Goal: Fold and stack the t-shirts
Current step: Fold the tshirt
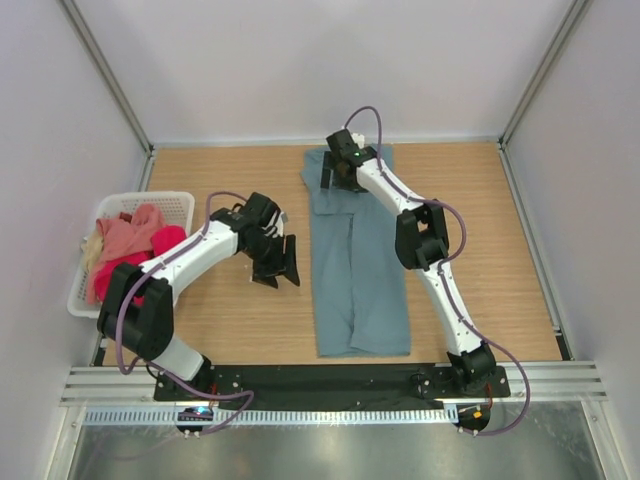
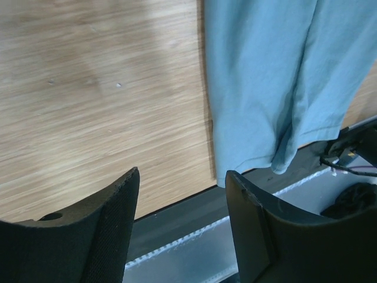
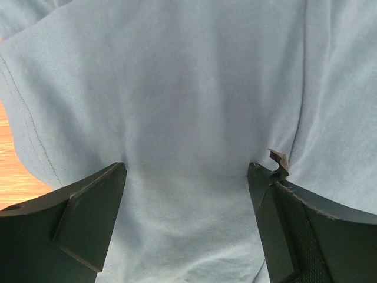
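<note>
A large grey-teal t-shirt (image 1: 360, 270) lies on the wooden table, folded into a long strip running from near to far. My right gripper (image 1: 333, 175) is at its far end, open. In the right wrist view its two tips (image 3: 187, 168) press down on the cloth (image 3: 188, 88), wide apart, with a flat span of fabric between them. My left gripper (image 1: 283, 268) hangs open over bare wood just left of the shirt and holds nothing (image 2: 182, 177). The shirt's near hem (image 2: 265, 76) shows to its right. Salmon pink (image 1: 130, 237), crimson-pink (image 1: 165, 240) and cream (image 1: 92, 250) t-shirts lie bunched in the basket.
A white slotted basket (image 1: 180, 197) stands at the table's left edge. A black base strip (image 2: 177, 218) and a metal rail run along the near edge. Pale walls close in the back and both sides.
</note>
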`<control>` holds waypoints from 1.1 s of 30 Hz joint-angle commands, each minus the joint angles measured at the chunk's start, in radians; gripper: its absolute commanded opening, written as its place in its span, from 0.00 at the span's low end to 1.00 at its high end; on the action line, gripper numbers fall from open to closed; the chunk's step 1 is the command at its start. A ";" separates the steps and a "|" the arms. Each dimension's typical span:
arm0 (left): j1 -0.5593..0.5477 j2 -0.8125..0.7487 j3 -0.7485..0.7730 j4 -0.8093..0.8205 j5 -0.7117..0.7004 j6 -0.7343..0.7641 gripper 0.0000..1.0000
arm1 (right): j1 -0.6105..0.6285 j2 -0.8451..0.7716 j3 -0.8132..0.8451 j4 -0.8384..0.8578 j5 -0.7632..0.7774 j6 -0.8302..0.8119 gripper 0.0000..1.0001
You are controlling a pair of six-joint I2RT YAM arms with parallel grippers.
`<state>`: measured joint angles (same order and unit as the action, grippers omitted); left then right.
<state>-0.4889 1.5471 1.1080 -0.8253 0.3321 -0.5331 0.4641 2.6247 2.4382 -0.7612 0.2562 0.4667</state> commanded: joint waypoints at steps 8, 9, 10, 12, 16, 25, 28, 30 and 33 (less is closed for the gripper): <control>-0.022 -0.033 -0.151 0.161 0.191 -0.108 0.62 | -0.108 -0.343 -0.055 -0.271 -0.018 -0.023 0.94; -0.030 -0.039 -0.177 0.185 0.194 -0.122 0.62 | -0.113 -0.383 -0.111 -0.276 -0.031 -0.042 0.94; -0.033 -0.048 -0.191 0.204 0.194 -0.134 0.62 | -0.125 -0.467 -0.240 -0.274 -0.064 -0.060 0.94; -0.037 -0.070 -0.212 0.230 0.183 -0.162 0.61 | -0.131 -0.541 -0.373 -0.259 -0.061 -0.092 0.93; -0.039 -0.110 -0.201 0.221 0.145 -0.180 0.61 | -0.130 -0.667 -0.651 -0.146 -0.090 -0.112 0.92; -0.039 -0.202 -0.160 0.132 0.084 -0.200 0.61 | 0.013 -0.623 -0.691 -0.078 -0.146 -0.036 0.90; -0.040 -0.223 -0.163 0.101 0.070 -0.200 0.61 | 0.050 -0.631 -0.758 -0.060 -0.155 -0.007 0.91; -0.039 -0.229 -0.166 0.092 0.067 -0.203 0.61 | 0.061 -0.637 -0.823 -0.024 -0.181 0.009 0.91; -0.039 -0.228 -0.166 0.094 0.065 -0.209 0.61 | 0.099 -0.628 -0.866 0.008 -0.184 0.020 0.91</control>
<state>-0.5251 1.3392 0.9161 -0.7116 0.4065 -0.7296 0.5457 2.0228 1.6016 -0.8104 0.0917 0.4526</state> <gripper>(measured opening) 0.611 0.909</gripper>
